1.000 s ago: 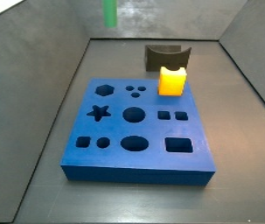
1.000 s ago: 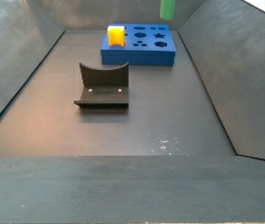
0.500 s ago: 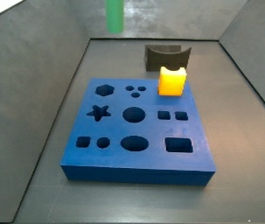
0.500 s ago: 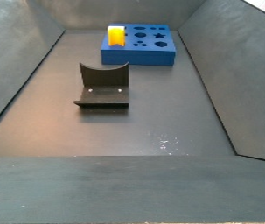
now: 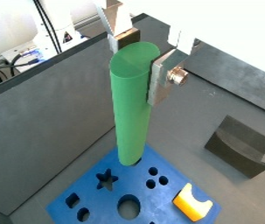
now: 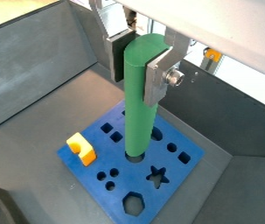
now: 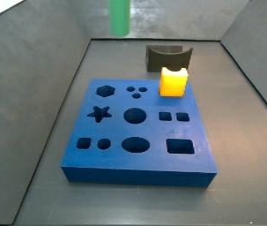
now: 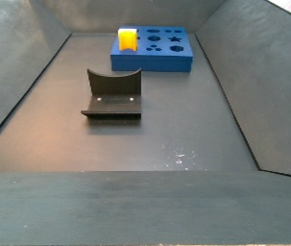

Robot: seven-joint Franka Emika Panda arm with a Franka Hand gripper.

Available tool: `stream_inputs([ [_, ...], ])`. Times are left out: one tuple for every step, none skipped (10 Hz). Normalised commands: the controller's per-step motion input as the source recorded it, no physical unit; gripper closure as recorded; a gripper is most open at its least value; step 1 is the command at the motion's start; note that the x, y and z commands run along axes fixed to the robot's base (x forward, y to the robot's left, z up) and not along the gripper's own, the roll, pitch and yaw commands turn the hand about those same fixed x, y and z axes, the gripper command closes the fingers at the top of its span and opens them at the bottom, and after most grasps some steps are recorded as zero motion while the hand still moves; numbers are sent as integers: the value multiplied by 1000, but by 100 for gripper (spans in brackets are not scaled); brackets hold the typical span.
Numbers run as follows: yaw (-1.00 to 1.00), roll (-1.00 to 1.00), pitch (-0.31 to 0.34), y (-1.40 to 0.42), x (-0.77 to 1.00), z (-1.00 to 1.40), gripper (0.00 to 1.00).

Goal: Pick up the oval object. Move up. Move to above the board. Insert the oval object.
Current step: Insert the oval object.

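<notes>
The oval object, a long green peg [image 5: 129,105], hangs upright in my gripper [image 5: 137,59], whose silver fingers are shut on its upper end in both wrist views [image 6: 142,96]. The peg's lower end is high above the blue board [image 5: 94,203], over its cut-outs [image 6: 158,175]. In a side view only the peg's lower end [image 7: 120,18] shows at the upper edge, above and behind the board [image 7: 138,172]; the gripper is out of that frame. In the other side view the board [image 8: 158,60] lies at the far end, and peg and gripper are out of view.
A yellow block [image 7: 174,82] stands in the board's far right corner. A dark arch-shaped block [image 7: 166,57] stands on the floor just behind the board. Grey bin walls slope up on all sides.
The green peg shows lower and slightly further right in the side view; it has left the other side view's upper edge entirely.
</notes>
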Motion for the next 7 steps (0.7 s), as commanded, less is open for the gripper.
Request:
stream_inputs([
  [-526,34,-41,-577,94,-163,100],
  [-694,20,-46,-443,143,-194,100],
  [-723,30,-47,-420,134,-220,100],
  [-757,29,-59,-371,134,-266,100],
  [-771,27,-50,-351,137,-271,100],
  [-760,24,-17,-354,160,-260,100],
  [-800,19,-19,-343,111,-246,100],
])
